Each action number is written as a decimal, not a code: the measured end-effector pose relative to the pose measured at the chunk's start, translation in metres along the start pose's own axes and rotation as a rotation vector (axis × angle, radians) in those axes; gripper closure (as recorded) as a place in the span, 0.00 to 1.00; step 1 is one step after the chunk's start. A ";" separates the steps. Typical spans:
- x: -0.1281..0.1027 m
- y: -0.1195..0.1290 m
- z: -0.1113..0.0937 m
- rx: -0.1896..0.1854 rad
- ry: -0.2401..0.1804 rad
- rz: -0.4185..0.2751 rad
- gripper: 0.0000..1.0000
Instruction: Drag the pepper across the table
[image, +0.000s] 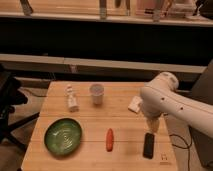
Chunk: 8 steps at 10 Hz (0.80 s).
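The pepper (109, 139) is lying lengthwise on the wooden surface (125, 120) near its front edge, untouched, and the pincer (152, 124) is hanging above the surface to the right of the pepper as the camera sees it, a little farther back and clearly apart from it. The pincer is pointing downward with its fingers standing apart and gripping nothing. Just right of the pepper and directly in front of the pincer, a black phone (148, 145) is lying flat. The white arm (175, 102) is reaching in from the right, bending at a rounded elbow behind and to the right of the pepper and then dropping down to the pincer. Left of the pepper a green bowl (63, 136) is sitting; behind the pepper a cup (96, 93) is standing, with a small white bottle (72, 97) to the back left. Behind and right of the pepper, a white block (134, 104) is showing only partly, its right side covered by the arm. The arm's far end is being cut off by the right edge, and the pincer's lower tips are blending into the arm's shadow.
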 end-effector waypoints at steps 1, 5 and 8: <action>-0.003 0.002 0.001 0.001 0.002 -0.022 0.20; -0.028 0.003 0.012 0.005 -0.008 -0.141 0.20; -0.051 0.002 0.015 0.009 -0.002 -0.232 0.20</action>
